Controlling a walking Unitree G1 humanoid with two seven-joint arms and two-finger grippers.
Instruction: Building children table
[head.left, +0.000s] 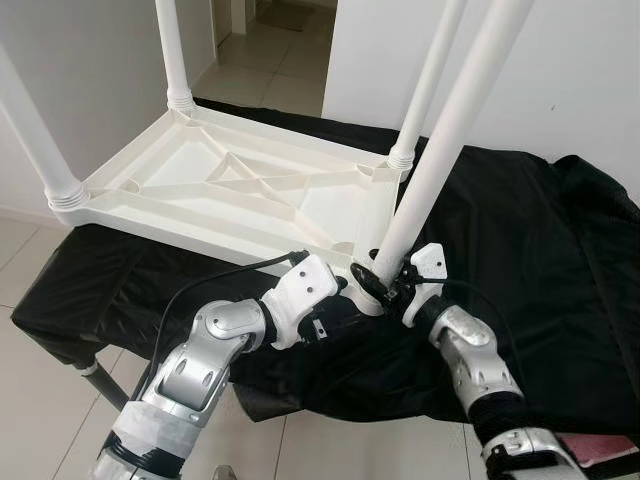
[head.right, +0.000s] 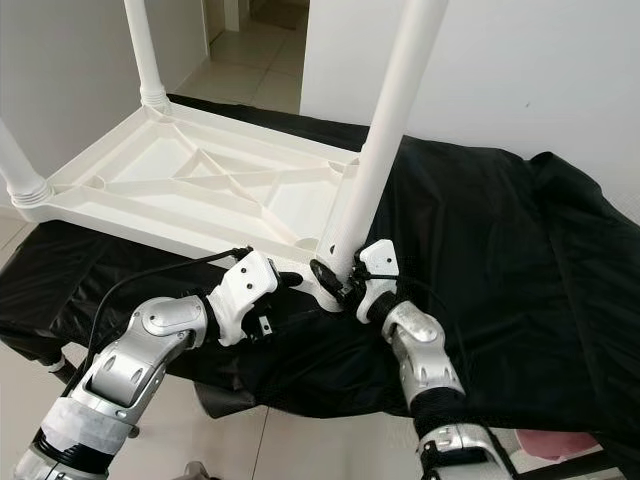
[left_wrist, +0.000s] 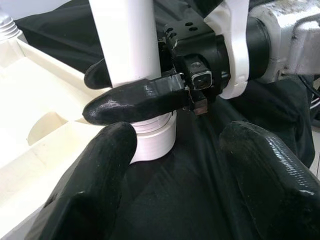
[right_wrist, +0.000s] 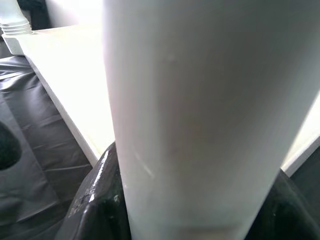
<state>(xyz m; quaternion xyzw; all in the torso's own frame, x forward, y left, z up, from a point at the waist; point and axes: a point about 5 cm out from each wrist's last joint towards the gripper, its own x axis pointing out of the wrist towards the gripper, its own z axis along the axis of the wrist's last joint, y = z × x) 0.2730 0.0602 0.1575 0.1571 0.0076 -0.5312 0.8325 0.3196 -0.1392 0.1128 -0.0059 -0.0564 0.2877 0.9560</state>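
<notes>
Your white plastic children's table (head.left: 230, 185) lies upside down on a desk covered with black cloth (head.left: 540, 260), its ribbed underside facing up. Three legs already stand in its far and left corner sockets, and the fourth leg (head.left: 440, 160) rises at a slant from the near right corner. Your right arm reaches up from the lower right, forearm angled inward, and your right pincer (head.left: 385, 278) is clamped on the base of that fourth leg, one black finger on each side, just above the threaded collar (left_wrist: 152, 135) where the leg meets the corner socket. Your left arm comes in from the lower left with the elbow bent and the wrist turned toward the same corner. Your left pincer (left_wrist: 175, 170) has its fingers spread apart, hovering over the cloth just beside the collar and gripping nothing.
</notes>
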